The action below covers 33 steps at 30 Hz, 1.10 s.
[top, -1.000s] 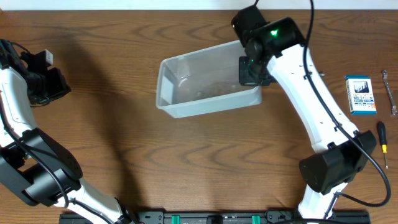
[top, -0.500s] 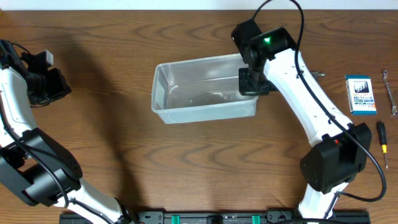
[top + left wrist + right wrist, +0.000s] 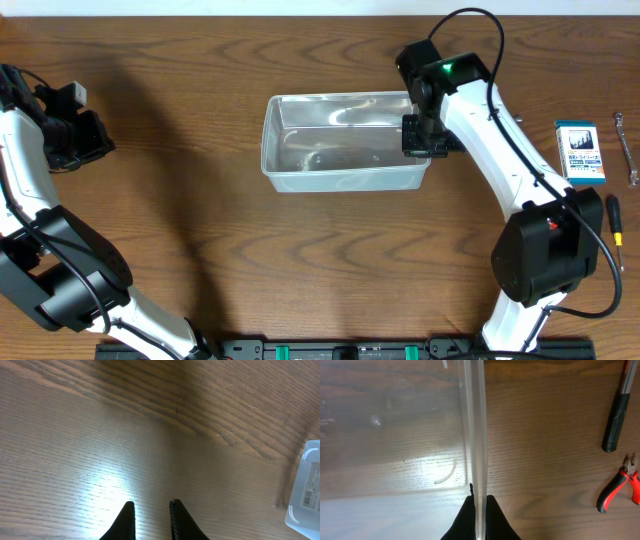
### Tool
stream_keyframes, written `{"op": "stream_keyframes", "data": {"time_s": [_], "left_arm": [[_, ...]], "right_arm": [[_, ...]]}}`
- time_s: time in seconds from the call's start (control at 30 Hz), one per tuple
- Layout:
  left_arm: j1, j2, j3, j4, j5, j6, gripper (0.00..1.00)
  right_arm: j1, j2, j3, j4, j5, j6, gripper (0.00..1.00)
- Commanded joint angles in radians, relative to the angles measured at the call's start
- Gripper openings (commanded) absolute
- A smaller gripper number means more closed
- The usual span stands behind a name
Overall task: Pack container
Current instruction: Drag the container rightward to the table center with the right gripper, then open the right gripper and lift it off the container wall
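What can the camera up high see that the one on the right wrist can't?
Only the overhead view shows the small blue-and-white cardboard box, the thin silver metal tool beside it, the dark-handled screwdriver, and the left tool far off to the side. Only the right wrist view shows the red-handled metal pliers. Both show the clear rectangular plastic container on the brown wooden table, with the right tool shut on its end wall.
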Motion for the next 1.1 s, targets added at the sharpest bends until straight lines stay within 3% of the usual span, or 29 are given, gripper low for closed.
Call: {"op": "stream_keyframes", "data": {"time_s": [0.0, 0.37, 0.7, 1.07], "left_arm": [[0.0, 0.006, 0.011, -0.006, -0.001, 0.002, 0.14], [0.0, 0.006, 0.011, -0.005, -0.001, 0.002, 0.13], [0.0, 0.006, 0.011, -0.005, -0.001, 0.002, 0.14], [0.0, 0.006, 0.011, -0.006, -0.001, 0.002, 0.14]], "right_arm": [[0.0, -0.024, -0.024, 0.006, 0.035, -0.023, 0.01], [-0.018, -0.023, -0.038, 0.023, 0.046, -0.024, 0.01], [-0.024, -0.023, -0.175, 0.12, 0.06, -0.024, 0.01], [-0.031, -0.026, -0.174, 0.097, 0.053, -0.001, 0.01]]}}
